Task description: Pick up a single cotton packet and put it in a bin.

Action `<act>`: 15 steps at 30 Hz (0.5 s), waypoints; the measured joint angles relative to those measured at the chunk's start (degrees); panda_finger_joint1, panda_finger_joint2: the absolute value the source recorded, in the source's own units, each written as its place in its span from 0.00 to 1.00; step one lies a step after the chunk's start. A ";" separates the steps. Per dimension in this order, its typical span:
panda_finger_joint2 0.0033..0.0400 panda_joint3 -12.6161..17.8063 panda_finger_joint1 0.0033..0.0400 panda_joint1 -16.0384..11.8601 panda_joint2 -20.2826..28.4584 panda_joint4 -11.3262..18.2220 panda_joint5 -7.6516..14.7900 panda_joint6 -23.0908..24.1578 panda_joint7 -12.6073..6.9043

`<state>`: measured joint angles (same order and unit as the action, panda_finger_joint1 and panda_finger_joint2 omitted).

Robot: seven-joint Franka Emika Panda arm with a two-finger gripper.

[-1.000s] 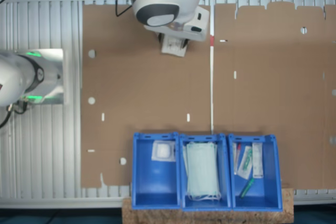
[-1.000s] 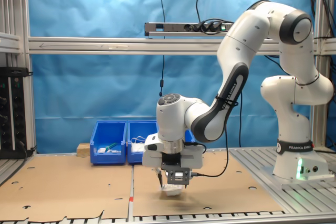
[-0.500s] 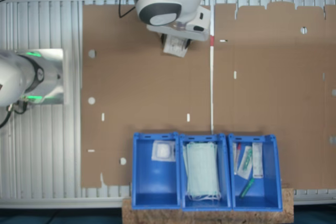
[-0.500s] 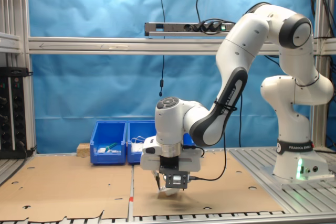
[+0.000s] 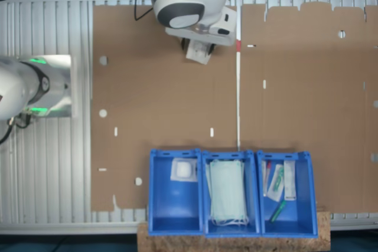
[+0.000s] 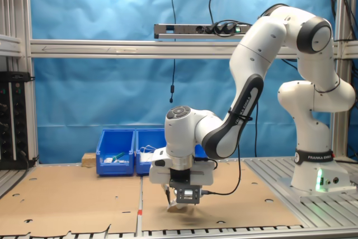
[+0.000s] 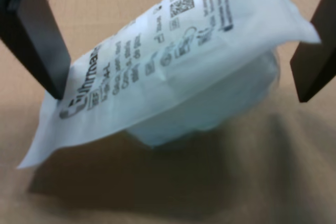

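A cotton packet [image 5: 199, 54] with a whitish wrapper lies on the brown cardboard at the far end from the bins, and also appears low under the hand in the second exterior view [image 6: 177, 206]. In the wrist view the cotton packet [image 7: 173, 72] sits tilted, one edge raised, with a rounded white pad under the wrapper. My gripper [image 7: 176, 51] is open and straddles it; one dark finger [image 7: 37, 30] touches the wrapper's edge, the other finger [image 7: 315, 56] stands just off its corner. The bin [image 5: 171, 208] is blue and holds one similar packet [image 5: 183, 170].
Joined to it are a bin with pale green masks [image 5: 227, 192] and a bin with slim wrapped items [image 5: 283, 184]. Two of these bins [image 6: 116, 152] stand far behind the arm in the second exterior view. The robot base [image 5: 35, 87] sits on the ribbed metal table.
The hand has sunk lower over the packet. The packet has stayed on the cardboard.
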<state>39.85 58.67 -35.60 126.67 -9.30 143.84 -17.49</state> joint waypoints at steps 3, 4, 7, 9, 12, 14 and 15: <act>1.00 -0.02 1.00 -0.23 0.00 -0.10 0.00 0.00 0.00; 1.00 -0.02 1.00 -0.30 0.00 -0.13 0.00 0.00 0.00; 1.00 -0.02 1.00 -0.50 0.00 -0.21 0.00 0.00 0.00; 1.00 -0.02 1.00 -0.62 0.00 -0.27 0.00 0.00 0.00; 1.00 -0.02 1.00 -0.80 0.00 -0.40 0.00 0.00 0.00; 1.00 -0.02 1.00 -0.88 0.00 -0.49 0.00 0.00 0.00; 1.00 -0.02 1.00 -0.90 0.00 -0.53 0.00 0.00 0.00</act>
<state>39.83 57.77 -35.60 126.14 -9.31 143.84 -17.49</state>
